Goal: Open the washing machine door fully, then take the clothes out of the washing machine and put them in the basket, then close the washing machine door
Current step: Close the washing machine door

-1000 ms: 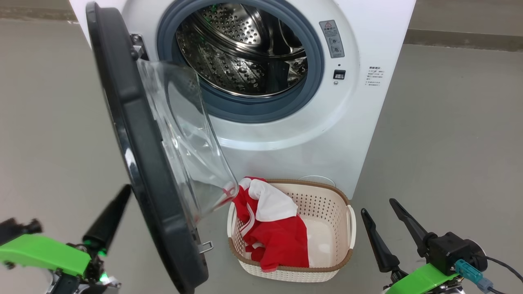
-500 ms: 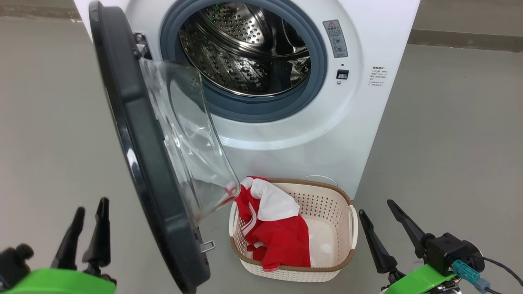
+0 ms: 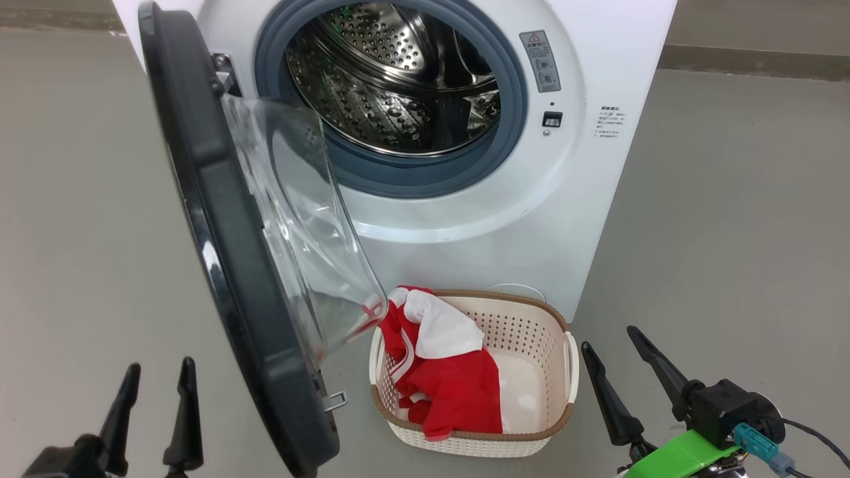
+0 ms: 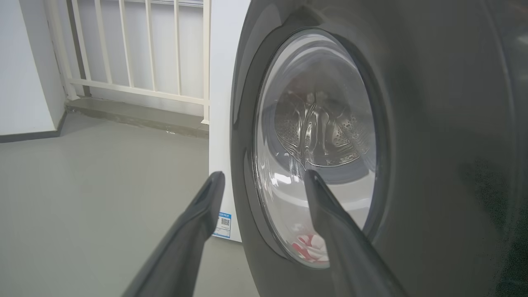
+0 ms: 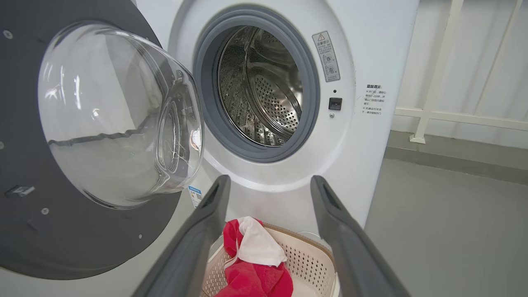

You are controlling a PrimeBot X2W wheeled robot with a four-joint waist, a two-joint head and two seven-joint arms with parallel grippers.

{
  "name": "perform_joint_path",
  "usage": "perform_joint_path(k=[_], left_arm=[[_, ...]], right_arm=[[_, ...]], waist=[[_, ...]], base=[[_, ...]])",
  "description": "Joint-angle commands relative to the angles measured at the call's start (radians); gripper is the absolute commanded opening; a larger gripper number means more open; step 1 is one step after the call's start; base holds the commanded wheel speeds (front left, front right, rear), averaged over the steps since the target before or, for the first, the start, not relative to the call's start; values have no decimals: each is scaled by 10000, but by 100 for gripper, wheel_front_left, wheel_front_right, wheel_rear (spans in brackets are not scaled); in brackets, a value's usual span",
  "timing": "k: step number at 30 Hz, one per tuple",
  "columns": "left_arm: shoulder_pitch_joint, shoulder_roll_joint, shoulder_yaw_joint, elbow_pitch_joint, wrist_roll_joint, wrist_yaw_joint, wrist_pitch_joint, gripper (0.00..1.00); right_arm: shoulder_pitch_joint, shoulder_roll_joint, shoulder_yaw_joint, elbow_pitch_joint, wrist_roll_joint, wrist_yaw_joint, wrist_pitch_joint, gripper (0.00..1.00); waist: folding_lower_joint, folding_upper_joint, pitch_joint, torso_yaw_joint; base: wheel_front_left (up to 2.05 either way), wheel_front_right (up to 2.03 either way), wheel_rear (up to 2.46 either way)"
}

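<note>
Washing machine (image 3: pixel 465 226): it stands open before you. The drum (image 3: pixel 398 86) looks empty, so treat unloading as done and closing as your step.
Door (image 3: pixel 226 252): swung wide on your left. Push its black outer face near the free edge, slowly, following the arc.
Basket (image 3: pixel 524 338): on the floor at the machine's foot.
Clothes (image 3: pixel 458 392): heaped in the basket's left half, with a fold over the rim by the glass bowl. Watch for a snag.
Left claw (image 3: pixel 162 365): spread, empty, outside the door.
Right claw (image 3: pixel 607 336): spread, empty, beside the basket; keep it back.
</note>
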Motion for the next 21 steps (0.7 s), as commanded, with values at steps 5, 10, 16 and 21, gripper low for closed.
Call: perform_joint_path(k=[5, 10, 16, 21], left_arm=[[211, -491, 979, -320, 651, -46, -120, 100], [345, -805, 1267, -376, 997, -112, -120, 100], [392, -1106, 1583, -368, 1257, -183, -121, 100], [389, -1214, 1714, -292, 1458, -228, -121, 100]], right_arm=[[-182, 5, 216, -215, 120, 33, -63, 100], [-206, 43, 210, -206, 128, 33, -63, 100], [-219, 82, 220, -200, 108, 33, -63, 100], [-252, 73, 234, -182, 107, 33, -63, 100]], waist=[[0, 0, 0, -38], [0, 0, 18, -33], [0, 0, 39, -18], [0, 0, 37, -29]], base=[[0, 0, 0], [0, 0, 0], [0, 0, 0], [0, 0, 0]])
